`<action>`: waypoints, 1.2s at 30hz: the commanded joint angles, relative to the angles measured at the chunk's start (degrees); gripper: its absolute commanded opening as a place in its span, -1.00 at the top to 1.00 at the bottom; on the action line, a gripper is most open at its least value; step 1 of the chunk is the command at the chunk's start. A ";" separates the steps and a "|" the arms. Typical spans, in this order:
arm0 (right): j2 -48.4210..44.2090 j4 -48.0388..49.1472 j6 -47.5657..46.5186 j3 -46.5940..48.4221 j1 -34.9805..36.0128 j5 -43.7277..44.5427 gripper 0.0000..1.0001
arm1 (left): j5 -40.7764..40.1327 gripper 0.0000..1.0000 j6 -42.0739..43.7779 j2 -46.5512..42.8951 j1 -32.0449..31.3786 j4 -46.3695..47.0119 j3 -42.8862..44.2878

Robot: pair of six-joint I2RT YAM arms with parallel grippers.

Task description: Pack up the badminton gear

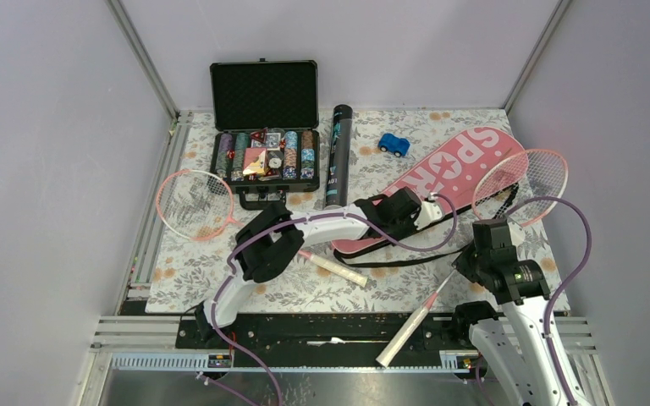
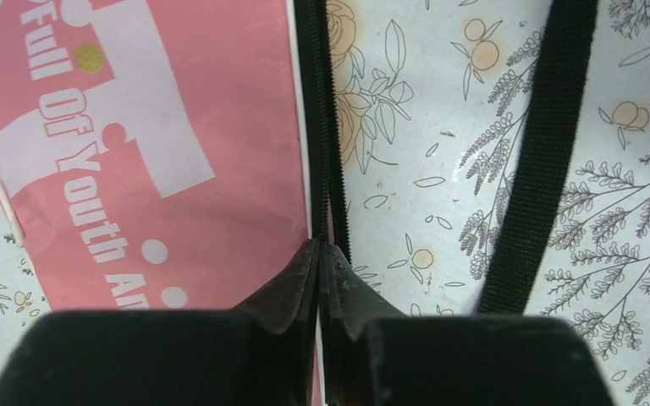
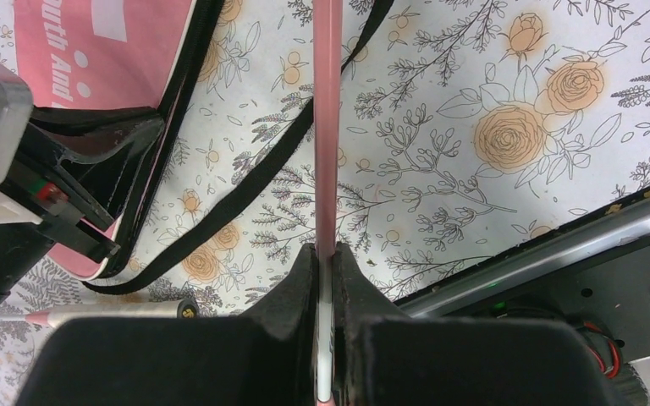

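The pink racket cover [image 1: 465, 165] lies slanted at the back right, its black strap [image 1: 406, 258] looping toward the front. My left gripper [image 1: 430, 211] is at its lower end. In the left wrist view the jaws [image 2: 320, 249] are shut on the cover's [image 2: 178, 127] black zipper edge, with the strap [image 2: 542, 152] to the right. One pink racket [image 1: 520, 182] has its head in the air, partly over the cover, and my right gripper [image 1: 474, 258] [image 3: 326, 254] is shut on its thin shaft [image 3: 325, 127]. A second racket [image 1: 193, 203] lies at the left. The black tube [image 1: 338, 156] lies mid-back.
An open black case of poker chips [image 1: 264, 144] stands at the back left. A small blue toy car [image 1: 394, 145] sits beside the tube. The held racket's handle [image 1: 406, 334] overhangs the front rail [image 1: 305, 330]. The left arm's wrist [image 3: 17, 194] is close beside my right gripper.
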 commanded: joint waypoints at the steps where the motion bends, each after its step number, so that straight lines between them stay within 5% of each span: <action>1: -0.84 1.22 0.22 -0.19 0.02 1.26 1.00 | 1.91 1.00 1.32 -1.42 -0.03 1.47 0.64; 15: 0.89 1.50 3.28 1.13 0.02 0.05 1.00 | -1.45 1.00 -4.87 -12.63 -0.09 10.30 -10.24; 16: 0.52 1.41 3.25 1.12 0.02 -0.08 1.00 | -2.38 0.97 -5.26 -11.45 -0.11 9.71 -9.70; 20: -0.40 1.09 2.32 2.59 0.06 0.10 1.00 | -5.02 0.31 -5.09 -5.91 -0.17 5.41 -4.64; 27: -0.55 0.60 1.70 5.79 0.02 1.39 1.00 | -4.79 0.21 -4.34 -0.96 -0.20 3.11 0.55; 33: -0.21 0.69 2.10 5.87 0.03 2.10 1.00 | -4.94 0.23 -4.82 3.71 -0.14 -1.11 6.69; 36: -0.15 1.03 2.29 5.88 0.02 2.60 1.00 | -4.15 0.64 -4.77 5.62 -0.12 -3.54 9.45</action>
